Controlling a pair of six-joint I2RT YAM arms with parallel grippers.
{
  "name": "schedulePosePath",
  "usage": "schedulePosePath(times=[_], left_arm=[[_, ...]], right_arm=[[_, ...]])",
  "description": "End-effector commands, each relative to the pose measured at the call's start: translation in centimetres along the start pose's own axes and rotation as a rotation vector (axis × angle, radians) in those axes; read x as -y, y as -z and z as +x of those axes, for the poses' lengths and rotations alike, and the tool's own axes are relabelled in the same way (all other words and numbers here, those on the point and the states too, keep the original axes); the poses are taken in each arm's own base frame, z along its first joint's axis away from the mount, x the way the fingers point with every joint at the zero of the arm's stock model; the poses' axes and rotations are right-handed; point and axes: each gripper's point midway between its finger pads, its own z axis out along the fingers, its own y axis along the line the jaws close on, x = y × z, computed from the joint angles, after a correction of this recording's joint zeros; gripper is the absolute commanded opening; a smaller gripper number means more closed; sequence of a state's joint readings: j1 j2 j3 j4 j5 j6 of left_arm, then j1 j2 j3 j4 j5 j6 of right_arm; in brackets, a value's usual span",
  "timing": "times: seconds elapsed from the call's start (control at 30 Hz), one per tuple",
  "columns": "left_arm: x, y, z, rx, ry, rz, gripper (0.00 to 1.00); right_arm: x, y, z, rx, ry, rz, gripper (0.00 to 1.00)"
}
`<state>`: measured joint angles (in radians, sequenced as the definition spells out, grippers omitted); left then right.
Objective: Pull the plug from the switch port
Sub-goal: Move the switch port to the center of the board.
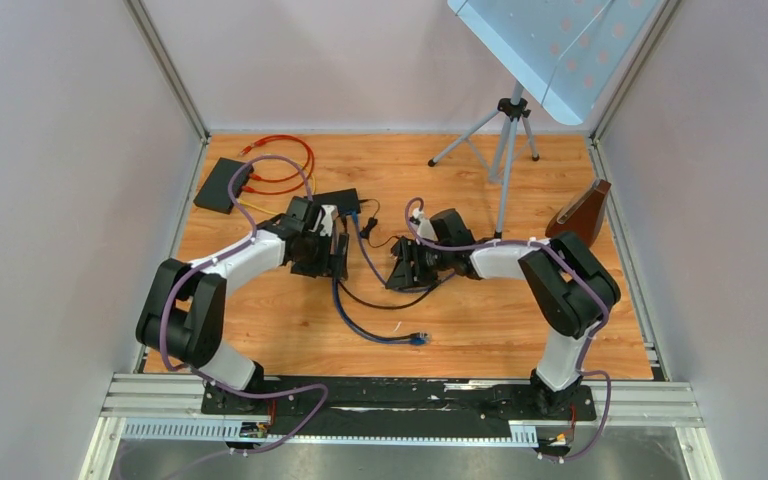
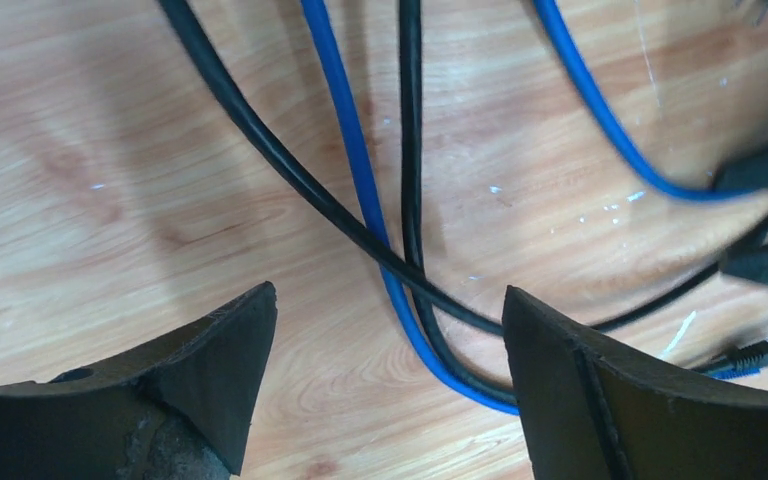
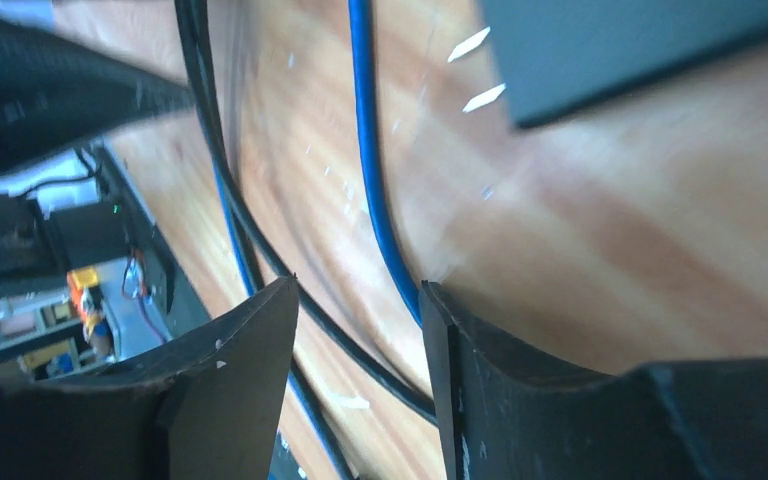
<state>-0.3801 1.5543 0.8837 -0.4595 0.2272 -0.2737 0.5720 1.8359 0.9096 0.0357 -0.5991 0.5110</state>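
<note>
The small black switch [image 1: 338,199] sits on the wood floor at centre back; its corner shows in the right wrist view [image 3: 640,50]. A blue cable [image 1: 360,240] runs from it toward the front and ends in a loose plug [image 1: 418,338], which also shows in the left wrist view [image 2: 750,355]. A black cable [image 1: 370,300] loops beside it. My left gripper [image 1: 336,258] is open just front of the switch, with the blue cable [image 2: 360,180] and black cables [image 2: 260,130] on the floor below its jaws [image 2: 390,300]. My right gripper [image 1: 398,270] is open, empty, over the blue cable [image 3: 365,150] and black cable [image 3: 220,180].
A second black box [image 1: 222,185] with a coiled orange cable [image 1: 285,165] lies at the back left. A tripod [image 1: 505,140] stands at the back right, with a brown wedge-shaped object [image 1: 580,215] by the right wall. Metal frame posts border the floor.
</note>
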Motion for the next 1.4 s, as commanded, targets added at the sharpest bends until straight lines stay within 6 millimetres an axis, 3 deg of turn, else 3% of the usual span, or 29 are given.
schedulePosePath(times=[0.0, 0.17, 0.33, 0.4, 0.5, 0.6, 0.67, 0.77, 0.9, 1.0, 1.13, 1.23, 1.37], left_arm=[[-1.4, 1.9, -2.5, 0.151, 0.073, -0.124, 0.93], [-1.8, 2.9, -3.7, 0.230, 0.102, -0.152, 1.00], [-3.0, 2.8, -3.8, 0.233, 0.142, -0.178, 1.00], [-3.8, 2.7, -4.1, 0.234, 0.161, -0.191, 1.00], [-5.0, 2.6, -4.9, 0.242, 0.187, -0.198, 1.00], [-6.1, 3.0, -7.0, 0.287, 0.233, -0.163, 1.00], [-6.9, 3.5, -8.3, 0.319, 0.270, -0.146, 1.00], [-7.5, 4.3, -10.5, 0.371, 0.300, -0.098, 1.00], [-8.1, 5.2, -13.1, 0.417, 0.282, -0.096, 1.00], [-8.8, 5.1, -14.8, 0.442, 0.287, -0.095, 1.00], [-9.5, 4.0, -16.5, 0.488, 0.331, -0.036, 1.00], [-9.6, 3.0, -18.1, 0.513, 0.337, 0.027, 1.00], [-10.1, 1.2, -18.7, 0.488, 0.329, 0.035, 1.00]], right_arm=[[1.3, 0.2, 8.7, -0.210, -0.025, 0.016, 0.53], [1.8, 0.0, 14.6, -0.316, -0.044, 0.099, 0.53], [2.4, 0.5, 18.7, -0.321, -0.111, 0.157, 0.51], [2.0, 0.7, 19.4, -0.310, -0.125, 0.141, 0.50], [1.1, 1.1, 18.3, -0.263, -0.093, 0.132, 0.53], [-0.7, 1.5, 15.1, -0.204, 0.000, 0.142, 0.59], [-2.2, 2.0, 11.7, -0.139, 0.067, 0.174, 0.63], [-4.5, 2.8, 4.8, 0.014, 0.142, 0.202, 0.68], [-5.1, 3.5, -3.1, 0.135, 0.110, 0.225, 0.69], [-5.3, 3.3, -8.5, 0.189, 0.094, 0.202, 0.70], [-3.9, 1.0, -14.0, 0.195, 0.069, 0.173, 0.67], [-2.4, -1.0, -16.9, 0.170, 0.010, 0.126, 0.64], [-0.9, -3.4, -19.6, 0.161, 0.019, 0.061, 0.62]])
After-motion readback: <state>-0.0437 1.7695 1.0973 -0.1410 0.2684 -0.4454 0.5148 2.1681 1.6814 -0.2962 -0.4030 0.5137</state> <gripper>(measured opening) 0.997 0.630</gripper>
